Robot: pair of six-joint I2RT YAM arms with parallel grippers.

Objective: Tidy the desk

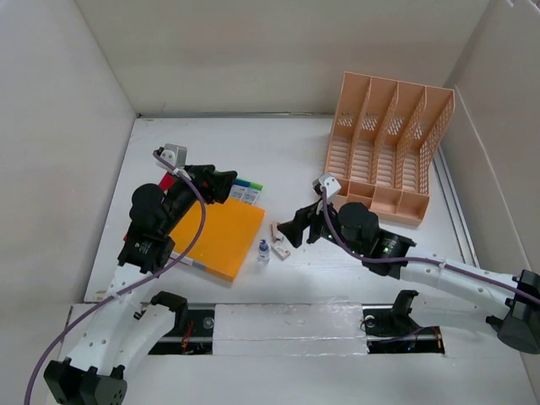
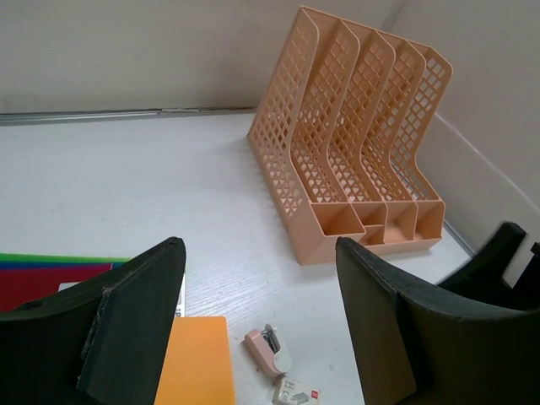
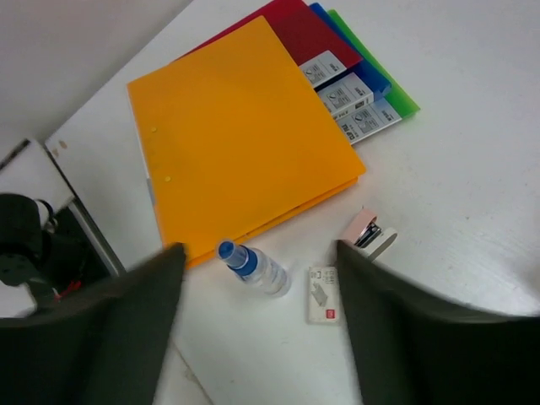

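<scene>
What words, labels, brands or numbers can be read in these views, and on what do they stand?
No text here is legible.
The white labels on the folders: print too small to read.
The small box: a red mark and some print, blurred.
The bottle: no readable label.

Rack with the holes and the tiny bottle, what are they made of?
The rack looks like hard moulded plastic: one even peach colour, slightly shiny, with neat rows of holes. The bottle seems clear plastic with a blue cap, as the white desk shows through it; glass is possible too.
</scene>
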